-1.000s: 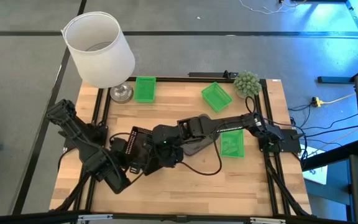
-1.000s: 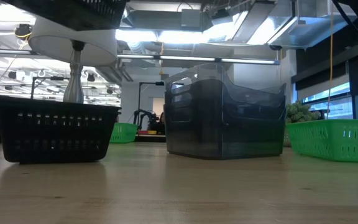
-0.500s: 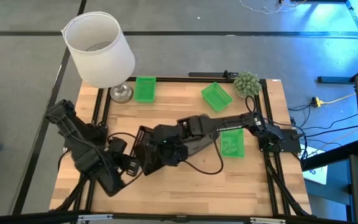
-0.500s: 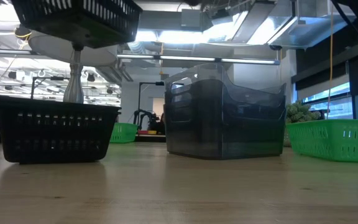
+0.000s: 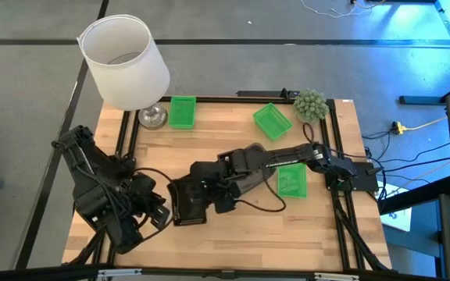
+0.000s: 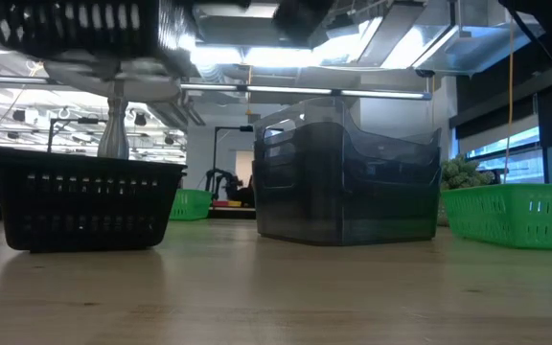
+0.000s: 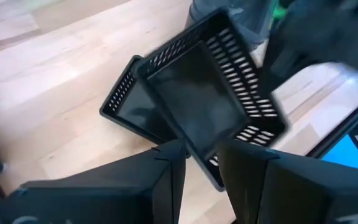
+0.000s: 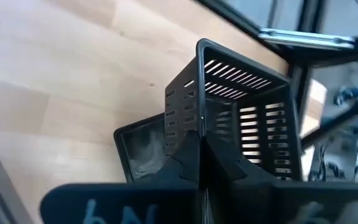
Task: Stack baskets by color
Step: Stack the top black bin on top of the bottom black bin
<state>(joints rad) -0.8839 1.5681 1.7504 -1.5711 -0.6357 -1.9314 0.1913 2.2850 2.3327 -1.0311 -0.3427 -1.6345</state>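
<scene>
Two black baskets are in play. One black basket (image 6: 84, 206) rests by its bottom on the table. The other black basket (image 5: 186, 203) hangs above it, with my right gripper (image 8: 201, 163) shut on it; it also shows as the lifted basket (image 7: 213, 106) in the left wrist view. My left gripper (image 7: 201, 163) stands open just to the left of both baskets, touching nothing. A stack of grey baskets (image 6: 348, 172) stands at the table's middle, mostly hidden under my right arm in the high view. Green baskets (image 5: 182, 112) (image 5: 272, 121) (image 5: 291, 179) lie apart on the table. My right gripper pinches one perforated side wall (image 8: 199, 127) of the lifted black basket near a corner, one finger on each face of the wall. The fingers slant down from the table's right side. The basket hangs clear, tilted, above the black basket on the table (image 8: 138, 149).
A lamp with a white shade (image 5: 123, 62) stands at the far left corner, and a green plant ball (image 5: 309, 103) at the far right. Dark frame rails (image 5: 123, 140) run along the table's left and right sides. Bare wood (image 5: 248, 234) lies along the near edge.
My right gripper has sunk a little and rolled, carrying the black basket toward the near edge. The basket, seen nearly edge-on before, now lies flatter over the resting one. My left arm has drawn back toward the table's left edge and risen.
</scene>
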